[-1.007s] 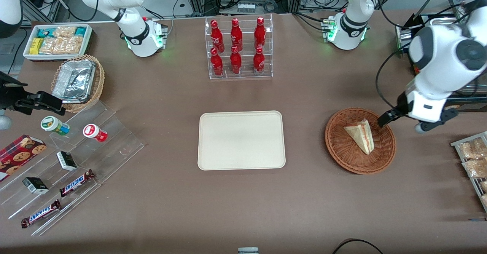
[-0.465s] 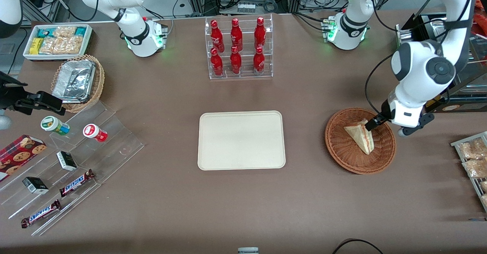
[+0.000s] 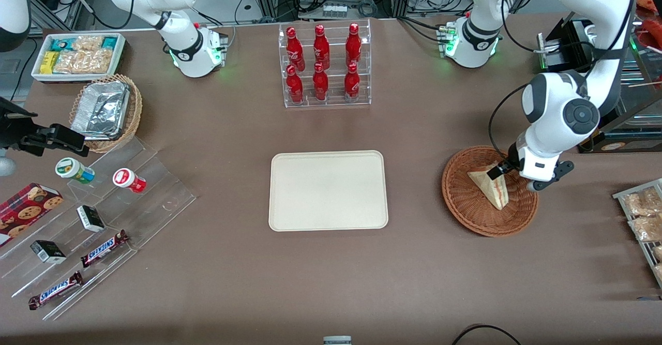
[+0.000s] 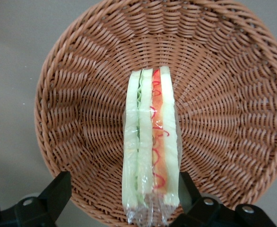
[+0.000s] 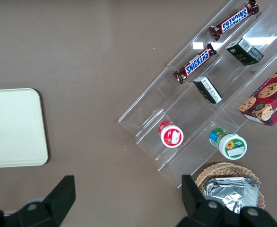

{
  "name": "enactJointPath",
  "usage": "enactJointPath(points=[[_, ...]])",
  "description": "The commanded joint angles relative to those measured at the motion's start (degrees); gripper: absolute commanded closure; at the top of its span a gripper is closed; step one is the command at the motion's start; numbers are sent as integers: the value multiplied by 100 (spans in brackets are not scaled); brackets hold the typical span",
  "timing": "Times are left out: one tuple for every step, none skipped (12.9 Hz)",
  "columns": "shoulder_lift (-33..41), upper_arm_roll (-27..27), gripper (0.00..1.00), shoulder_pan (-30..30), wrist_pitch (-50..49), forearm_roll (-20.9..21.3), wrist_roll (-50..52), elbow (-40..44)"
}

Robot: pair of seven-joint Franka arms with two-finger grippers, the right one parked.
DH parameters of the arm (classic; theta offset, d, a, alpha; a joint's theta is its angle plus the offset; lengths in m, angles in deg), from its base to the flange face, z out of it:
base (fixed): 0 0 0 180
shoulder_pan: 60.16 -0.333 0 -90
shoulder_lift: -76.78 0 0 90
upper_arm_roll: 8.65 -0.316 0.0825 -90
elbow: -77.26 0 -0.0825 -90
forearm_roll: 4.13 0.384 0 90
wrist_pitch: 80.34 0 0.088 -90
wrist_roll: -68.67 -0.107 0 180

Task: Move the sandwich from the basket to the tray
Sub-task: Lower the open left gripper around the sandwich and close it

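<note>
Sandwich (image 3: 491, 189) lies in the round brown wicker basket (image 3: 465, 205), toward the working arm's end of the counter (image 3: 331, 272). It is a pale bread wedge in clear wrap, and the wrist view shows its cut edge with green and red filling between the white slices (image 4: 150, 142). The gripper (image 3: 502, 171) is down over the basket, at the sandwich's broad end, which is the end farther from the front camera. Its fingers (image 4: 58, 191) stand apart, one on each flank of the wedge; in the wrist view a clear gap shows between the dark pad and the bread on one flank, while the other finger sits just beside the wrap, and whether it touches cannot be told. The fingers have hold of nothing, and the sandwich rests on the weave (image 4: 223, 118).

The cream tray (image 3: 328, 190) lies flat at the middle of the counter, well apart from the basket, with nothing on it. A clear rack of red bottles (image 3: 324, 65) stands farther from the front camera than the tray.
</note>
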Motion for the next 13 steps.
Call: enactJointPath(points=[[-200, 10, 0, 30, 231, -20, 137, -10], [-253, 10, 0, 30, 267, -20, 180, -10], [-297, 28, 2, 30, 328, -20, 216, -10], [-324, 45, 4, 30, 372, -20, 225, -19], [-359, 54, 4, 30, 373, -20, 225, -19], [-350, 54, 4, 30, 364, -20, 225, -10], [-342, 63, 5, 30, 364, -20, 260, -10], [-341, 80, 9, 30, 364, -20, 356, -10], [-341, 98, 16, 30, 364, -20, 409, -1], [-341, 98, 34, 30, 355, -20, 496, -1], [-341, 124, 63, 30, 355, -20, 628, -1], [-333, 124, 90, 30, 355, -20, 699, -1], [-324, 124, 100, 30, 355, -20, 752, -1]])
